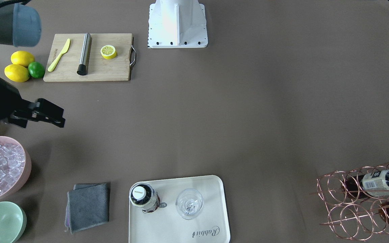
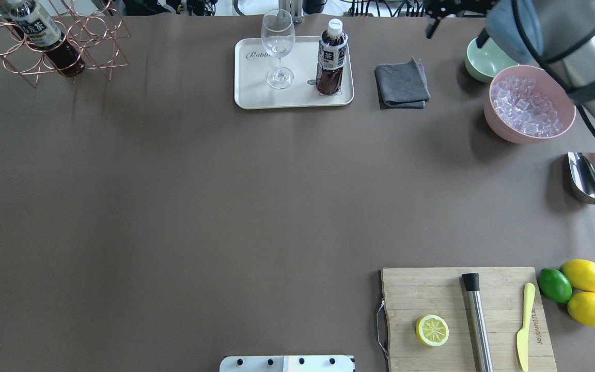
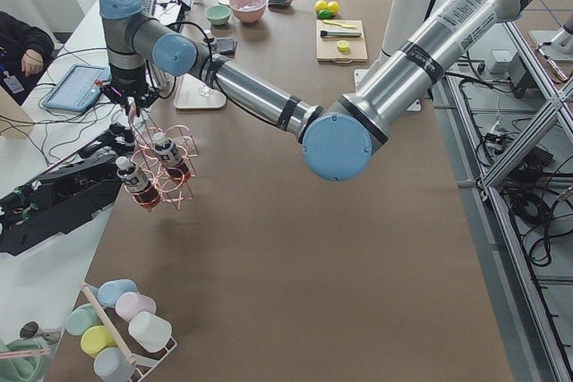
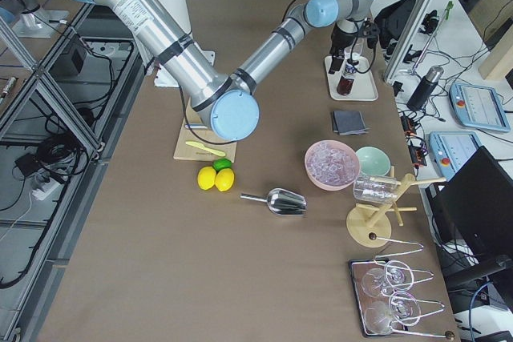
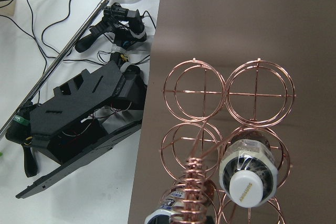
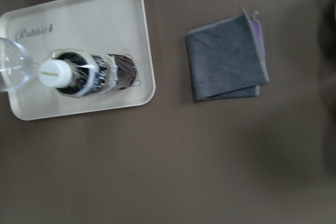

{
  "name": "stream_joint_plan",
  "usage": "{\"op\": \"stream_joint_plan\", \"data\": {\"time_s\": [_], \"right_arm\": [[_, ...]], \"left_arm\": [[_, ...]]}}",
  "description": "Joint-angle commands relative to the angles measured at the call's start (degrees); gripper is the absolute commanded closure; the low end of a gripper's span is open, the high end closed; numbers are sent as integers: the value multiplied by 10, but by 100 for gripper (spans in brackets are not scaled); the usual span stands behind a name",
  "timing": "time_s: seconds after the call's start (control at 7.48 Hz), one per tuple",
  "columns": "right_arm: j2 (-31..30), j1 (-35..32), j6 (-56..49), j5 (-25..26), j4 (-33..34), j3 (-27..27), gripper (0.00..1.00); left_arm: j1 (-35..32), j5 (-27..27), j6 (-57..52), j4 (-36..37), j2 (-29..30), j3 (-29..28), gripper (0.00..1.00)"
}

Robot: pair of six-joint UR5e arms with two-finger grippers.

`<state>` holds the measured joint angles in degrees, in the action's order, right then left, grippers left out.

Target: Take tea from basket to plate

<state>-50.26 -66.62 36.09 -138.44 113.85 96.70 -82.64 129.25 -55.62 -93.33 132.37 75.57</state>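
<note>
While the tea [image 2: 331, 62] stands upright on the plate [image 2: 256, 95], ungripped, the right hand is open.

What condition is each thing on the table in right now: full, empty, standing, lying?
tea bottle: upright on the plate, capped.
wine glass: upright, empty.
basket: holds two lying bottles.
pink bowl: full of ice.
grey cloth: folded.
lemon half: cut side up.

Overhead view set behind the robot, facing down across the bench, front view opposed from the far edge, side views raised at each bench end, left wrist view close over the basket [image 5: 256, 94], right wrist view close over the plate [image 6: 94, 19], both shared with overhead.
</note>
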Motion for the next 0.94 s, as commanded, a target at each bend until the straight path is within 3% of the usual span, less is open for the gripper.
{"op": "stream_joint_plan", "data": {"time_s": [0.0,0.13,0.4,0.8], "right_arm": [[-230,-59,-136,19,27,160,0],[-297,-90,-228,19,26,173,0],[-377,-135,-352,53,21,155,0],[-402,-163,-399,82,10,104,0]], "left_arm": [[6,-10,0,-28,-10,-13,100],[7,-10,0,-42,-20,-15,100],[18,-11,2,-41,-20,-13,100],[26,-15,2,-51,-31,-14,100]]}}
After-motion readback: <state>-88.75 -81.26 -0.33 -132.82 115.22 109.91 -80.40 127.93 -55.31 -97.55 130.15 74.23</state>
